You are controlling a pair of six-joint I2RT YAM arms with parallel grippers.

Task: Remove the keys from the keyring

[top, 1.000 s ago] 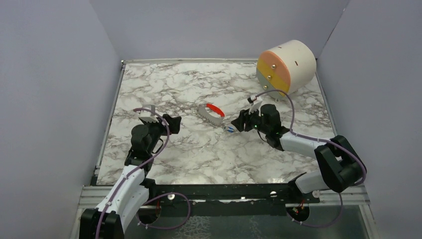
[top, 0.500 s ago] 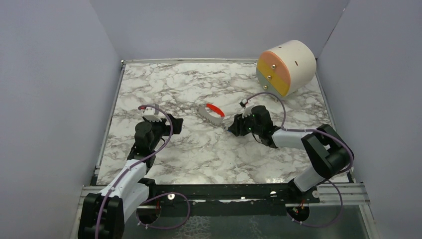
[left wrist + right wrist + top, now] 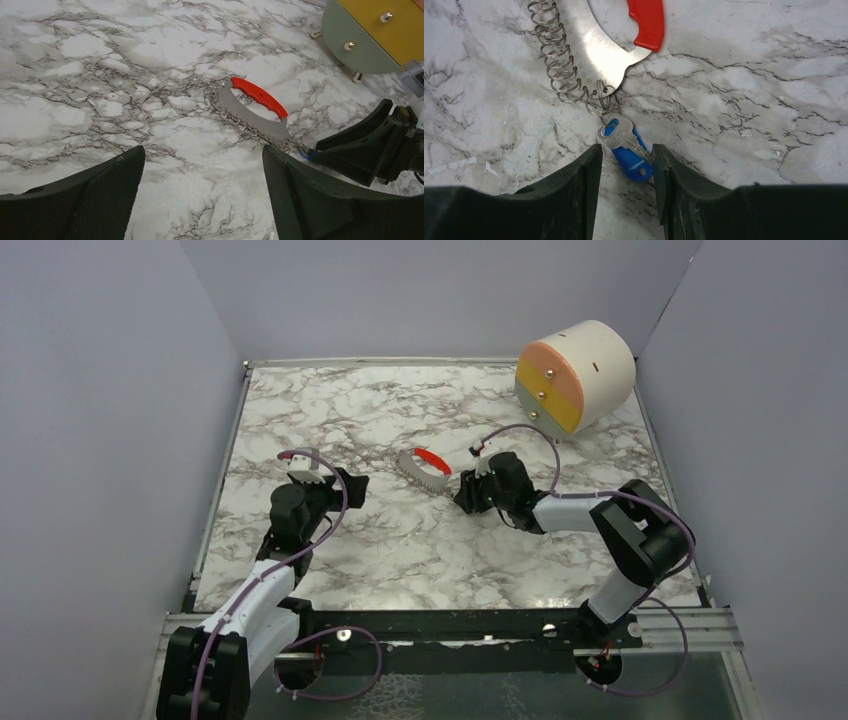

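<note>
I found the right claw (image 3: 625, 156) narrowly parted, straddling the keys (image 3: 616, 136) on the table (image 3: 749, 75); one finger touched the blue part. The keyring (image 3: 596, 55) lay just beyond the fingertips. Left claw (image 3: 202, 165) stood wide, well apart.

One keyring (image 3: 596, 50), one key (image 3: 613, 135), one blue tag (image 3: 631, 165), one cylinder (image 3: 590, 365).

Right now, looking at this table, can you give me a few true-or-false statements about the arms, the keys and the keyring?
1. The left gripper holds the keyring. False: it is open and apart from it.
2. The keys lie between the fingers of the right gripper. True.
3. The keys are off the keyring. False: a small ring links them.
4. The keyring lies on the table. True.
</note>
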